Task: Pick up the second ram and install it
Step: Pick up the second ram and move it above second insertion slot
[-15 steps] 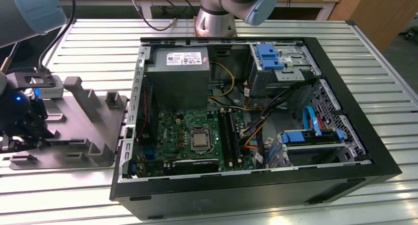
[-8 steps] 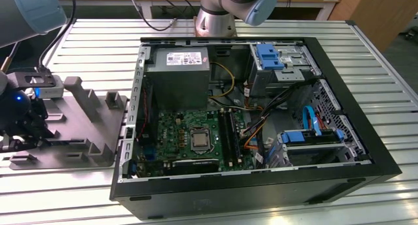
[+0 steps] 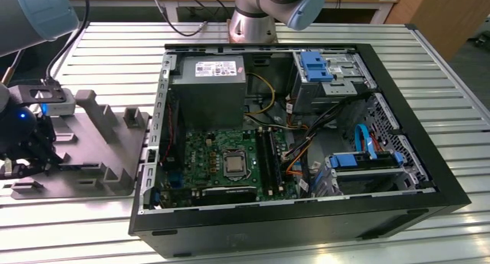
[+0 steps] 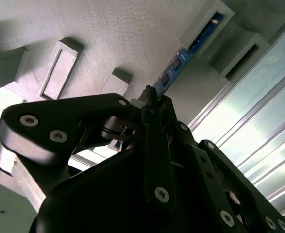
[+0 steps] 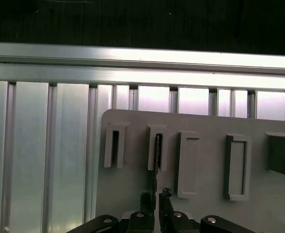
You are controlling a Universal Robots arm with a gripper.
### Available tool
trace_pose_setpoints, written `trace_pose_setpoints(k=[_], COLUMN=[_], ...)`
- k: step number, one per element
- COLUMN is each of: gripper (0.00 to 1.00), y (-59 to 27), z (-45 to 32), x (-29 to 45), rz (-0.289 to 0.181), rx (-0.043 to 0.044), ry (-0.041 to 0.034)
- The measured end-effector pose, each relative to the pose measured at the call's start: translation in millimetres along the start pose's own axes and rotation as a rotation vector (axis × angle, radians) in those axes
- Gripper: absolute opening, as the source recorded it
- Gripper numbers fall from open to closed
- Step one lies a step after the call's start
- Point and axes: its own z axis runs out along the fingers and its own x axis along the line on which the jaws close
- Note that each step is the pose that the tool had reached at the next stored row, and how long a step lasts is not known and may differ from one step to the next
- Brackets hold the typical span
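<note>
A ribbed metal tabletop [image 3: 115, 57] carries two things — an open computer case [image 3: 306, 218] across the exterior view's middle and right, and a grey slotted rack [image 3: 115, 178] just beside it, lower left.

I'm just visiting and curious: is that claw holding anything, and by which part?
Yes: the gripper seems to pinch the memory stick by one end, its other end in the grey rack's slot.
</note>
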Motion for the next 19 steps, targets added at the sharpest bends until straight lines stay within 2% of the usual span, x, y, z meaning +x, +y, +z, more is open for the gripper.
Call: trace_pose_setpoints(k=[7, 12, 19], gripper=[0.21, 0.21, 0.21], y=[-0.6, -6.0, -6.0], z=[0.6, 0.9, 0.8], x=[1.6, 1.7, 1.8], rz=[0.0, 0.0, 0.0], rx=[0.0003, 0.0002, 0.0], ry=[-0.0003, -0.0002, -0.0001])
